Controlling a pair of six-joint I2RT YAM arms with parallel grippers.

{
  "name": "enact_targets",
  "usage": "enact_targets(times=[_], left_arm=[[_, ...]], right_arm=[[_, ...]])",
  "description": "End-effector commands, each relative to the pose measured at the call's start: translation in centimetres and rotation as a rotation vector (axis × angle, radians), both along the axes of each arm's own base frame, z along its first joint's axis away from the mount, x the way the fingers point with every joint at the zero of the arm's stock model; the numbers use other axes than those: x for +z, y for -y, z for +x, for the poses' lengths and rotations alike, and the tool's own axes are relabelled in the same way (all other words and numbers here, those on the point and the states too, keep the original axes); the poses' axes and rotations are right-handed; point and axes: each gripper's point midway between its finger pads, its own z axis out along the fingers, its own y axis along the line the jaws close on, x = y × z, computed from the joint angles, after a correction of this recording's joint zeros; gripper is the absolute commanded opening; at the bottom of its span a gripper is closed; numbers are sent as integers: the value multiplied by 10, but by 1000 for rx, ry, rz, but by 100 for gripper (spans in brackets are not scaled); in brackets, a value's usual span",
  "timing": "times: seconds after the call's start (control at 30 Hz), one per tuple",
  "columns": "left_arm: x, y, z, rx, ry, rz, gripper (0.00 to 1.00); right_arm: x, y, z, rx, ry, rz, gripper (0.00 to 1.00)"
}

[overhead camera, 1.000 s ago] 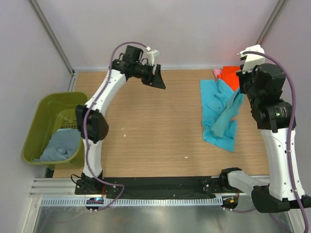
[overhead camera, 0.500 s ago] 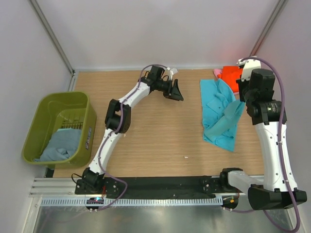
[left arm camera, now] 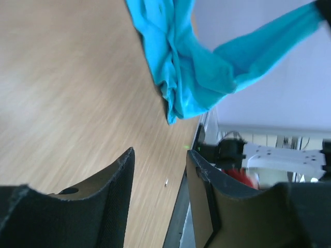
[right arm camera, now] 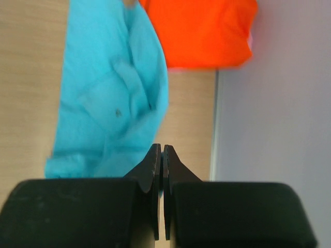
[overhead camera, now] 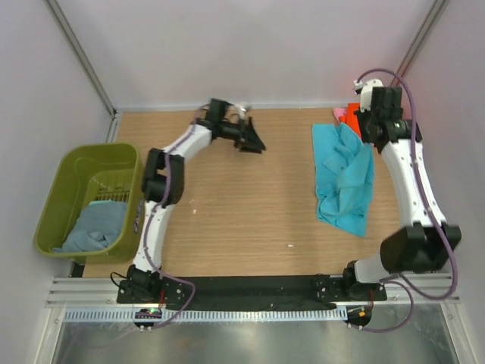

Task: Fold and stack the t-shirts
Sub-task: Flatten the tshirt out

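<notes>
The turquoise t-shirt lies crumpled at the right of the table, its far right edge drawn up to my right gripper. In the left wrist view the shirt stretches up to the top right corner. My right gripper is shut, with the turquoise shirt at its tips. The orange-red t-shirt lies folded at the back right corner and also shows in the right wrist view. A pink t-shirt peeks out beside it. The grey-blue t-shirt lies in the bin. My left gripper is open and empty over bare wood, its jaws wide apart in its own view.
The olive-green bin stands at the table's left edge. Bare wooden table lies between the arms. Walls close the back and both sides. A black rail runs along the near edge.
My right arm has come down lower and the turquoise shirt now hangs less bunched. My left gripper went right, then came back left, and sits lower near the table.
</notes>
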Motion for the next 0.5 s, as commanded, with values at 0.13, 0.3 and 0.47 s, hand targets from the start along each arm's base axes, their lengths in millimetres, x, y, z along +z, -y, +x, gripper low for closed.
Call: enact_targets(times=[0.13, 0.3, 0.47], left_arm=[[160, -231, 39, 371, 353, 119, 50], [212, -293, -1, 517, 526, 258, 51], [254, -332, -31, 730, 776, 381, 56]], right_arm=[[77, -164, 130, 379, 202, -42, 1], [104, -318, 80, 734, 205, -27, 1], [176, -403, -23, 960, 397, 78, 1]])
